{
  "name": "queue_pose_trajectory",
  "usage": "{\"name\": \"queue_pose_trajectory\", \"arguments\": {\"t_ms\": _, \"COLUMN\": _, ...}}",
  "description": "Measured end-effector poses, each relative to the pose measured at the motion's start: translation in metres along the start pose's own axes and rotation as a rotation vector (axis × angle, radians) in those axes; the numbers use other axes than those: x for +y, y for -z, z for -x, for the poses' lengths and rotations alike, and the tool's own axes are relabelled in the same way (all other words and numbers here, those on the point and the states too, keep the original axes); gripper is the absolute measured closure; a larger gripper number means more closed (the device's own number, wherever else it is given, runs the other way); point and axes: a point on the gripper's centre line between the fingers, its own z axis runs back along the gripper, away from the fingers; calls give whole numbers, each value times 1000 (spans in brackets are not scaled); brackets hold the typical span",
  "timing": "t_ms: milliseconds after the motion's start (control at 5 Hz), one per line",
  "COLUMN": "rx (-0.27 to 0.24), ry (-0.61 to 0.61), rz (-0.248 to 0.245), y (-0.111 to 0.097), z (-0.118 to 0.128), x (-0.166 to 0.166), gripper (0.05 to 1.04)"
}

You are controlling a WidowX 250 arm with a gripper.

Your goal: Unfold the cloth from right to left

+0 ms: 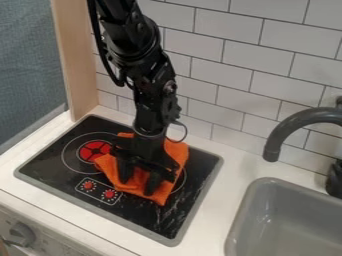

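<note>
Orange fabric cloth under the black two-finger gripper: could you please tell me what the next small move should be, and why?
I would close the black two-finger gripper, perhaps after easing it down slightly, to pinch the orange fabric cloth. Its fingers stand apart with cloth showing between them, and the cloth lies bunched on the black stovetop, so it likely needs a grip before unfolding leftward.

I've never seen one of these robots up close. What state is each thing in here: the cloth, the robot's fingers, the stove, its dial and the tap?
Orange cloth: rumpled, lying on the stove, not spread flat.
Robot's fingers: apart, pointing down over the cloth.
Stove: partly covered by the cloth; on or off, I can't tell.
Dial: setting unclear.
Tap: spout pointing down, no water visible from it.
</note>
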Motion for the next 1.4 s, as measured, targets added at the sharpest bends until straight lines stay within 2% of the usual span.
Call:
{"name": "queue_pose_trajectory", "arguments": {"t_ms": 200, "rx": -13, "ry": -8, "rz": -3, "y": 0, "z": -2, "x": 0, "gripper": 721}}
{"name": "queue_pose_trajectory", "arguments": {"t_ms": 400, "rx": -13, "ry": -2, "rz": 7, "y": 0, "z": -2, "x": -1, "gripper": 929}}
{"name": "queue_pose_trajectory", "arguments": {"t_ms": 600, "rx": -6, "ry": -11, "rz": 21, "y": 2, "z": 1, "x": 1, "gripper": 1030}}
{"name": "queue_pose_trajectory", "arguments": {"t_ms": 1000, "rx": -35, "ry": -51, "rz": 53, "y": -14, "z": -3, "x": 12, "gripper": 1036}}
{"name": "queue_pose_trajectory", "arguments": {"t_ms": 1200, "rx": -83, "ry": -86, "rz": 72, "y": -33, "z": -10, "x": 24, "gripper": 1036}}
{"name": "queue_pose_trajectory", "arguments": {"t_ms": 1400, "rx": -118, "ry": -155, "rz": 81, "y": -49, "z": -20, "x": 50, "gripper": 1036}}
